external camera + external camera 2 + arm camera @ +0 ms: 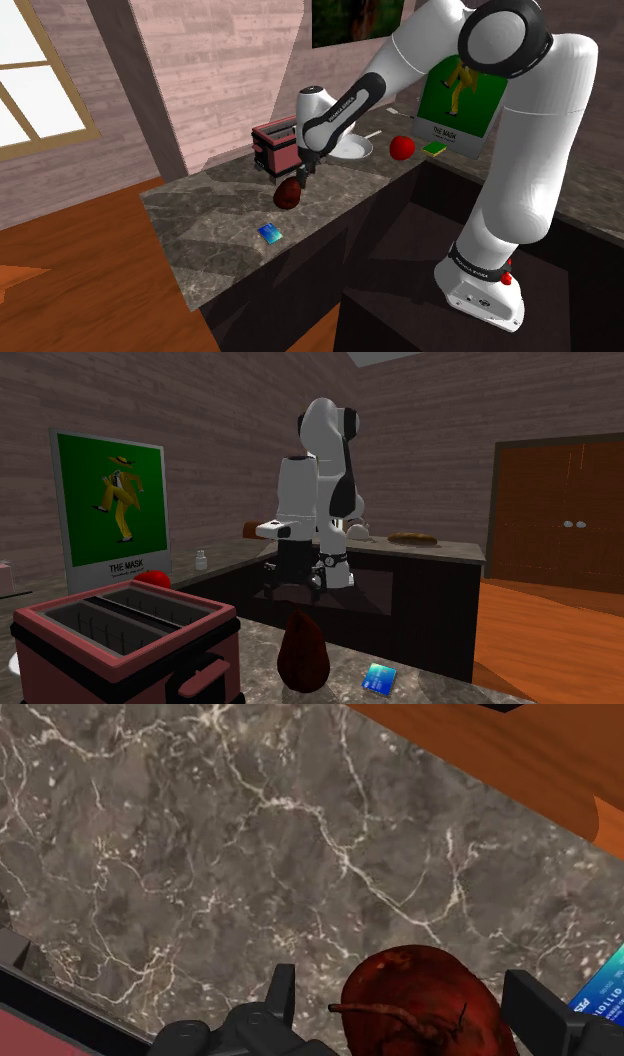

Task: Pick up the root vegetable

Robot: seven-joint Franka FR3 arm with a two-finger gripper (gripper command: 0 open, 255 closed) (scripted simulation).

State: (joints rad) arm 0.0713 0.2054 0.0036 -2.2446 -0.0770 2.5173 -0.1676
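Several things lie on the dark marble table [200, 215], and I name them from the shoulder view's left. First comes a small blue card [269, 234] near the front edge, and behind it stands a red toaster [275, 143]. Just beside the toaster is the root vegetable [289, 192], a dark red bulb with a thin root tail. It appears to rest on the table, directly under the hand of the white arm [340, 115]. Further to the right are a white plate [352, 149], a red apple [402, 147] and a small green object [434, 148].

In the wrist view the jaws are released and stand apart, one on each side of the root vegetable. The bulb sits closer to one of them, and I cannot tell whether that one touches it, but it is not clasped. In my judgement the approach is not finished, but the bulb is framed correctly. The closing and the lifting are not yet done, so the main part of the task is left.
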